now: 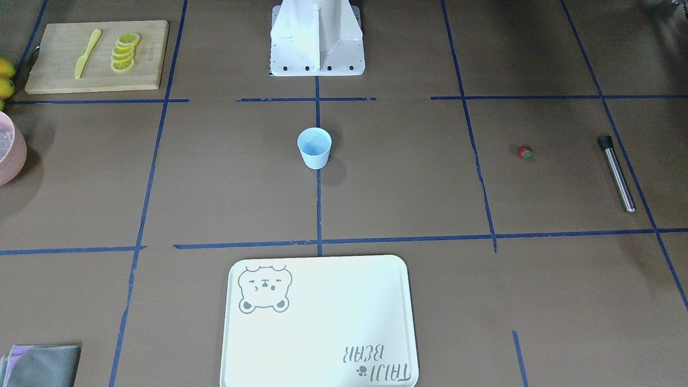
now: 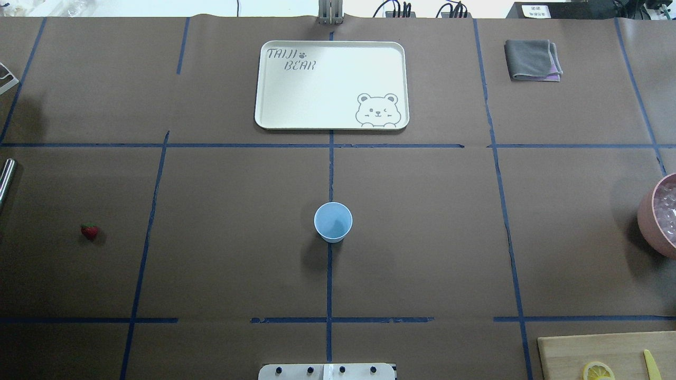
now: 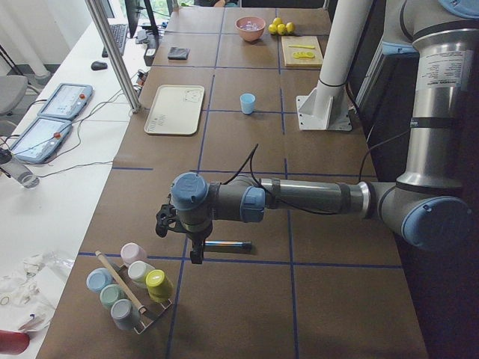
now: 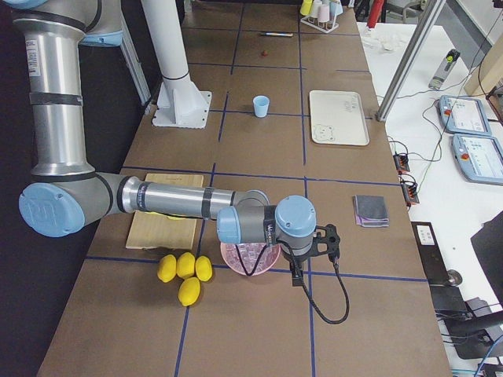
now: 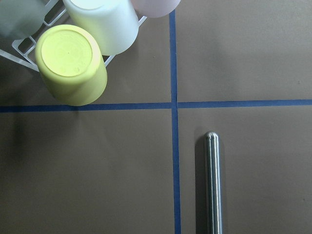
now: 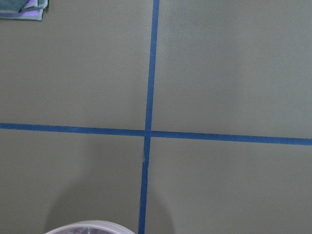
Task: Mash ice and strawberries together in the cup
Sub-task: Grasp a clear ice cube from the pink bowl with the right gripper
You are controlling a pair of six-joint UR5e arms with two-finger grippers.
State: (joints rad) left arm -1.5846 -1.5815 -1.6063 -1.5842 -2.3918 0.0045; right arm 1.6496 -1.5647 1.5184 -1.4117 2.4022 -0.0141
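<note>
1. Nearest the front-facing camera a tray (image 1: 322, 333) is seen
2. At the table's centre the cup (image 1: 314, 148) is stood upright; the strawberry (image 1: 525, 153) is laid well apart, near a steel rod (image 1: 616, 174)
3. The ice (image 2: 668, 206) is held in a pink bowl (image 2: 645, 214)
4. The left gripper (image 3: 196, 254) is hung over the rod, the right gripper (image 4: 299, 273) just beside the bowl; whether either claw is clenched cannot be told

The left arm (image 3: 299, 196) and right arm (image 4: 165, 196) are held outstretched and level, left pincer (image 3: 196, 254) and right pincer (image 4: 297, 275) pointed down; whether either is open cannot be told
</note>
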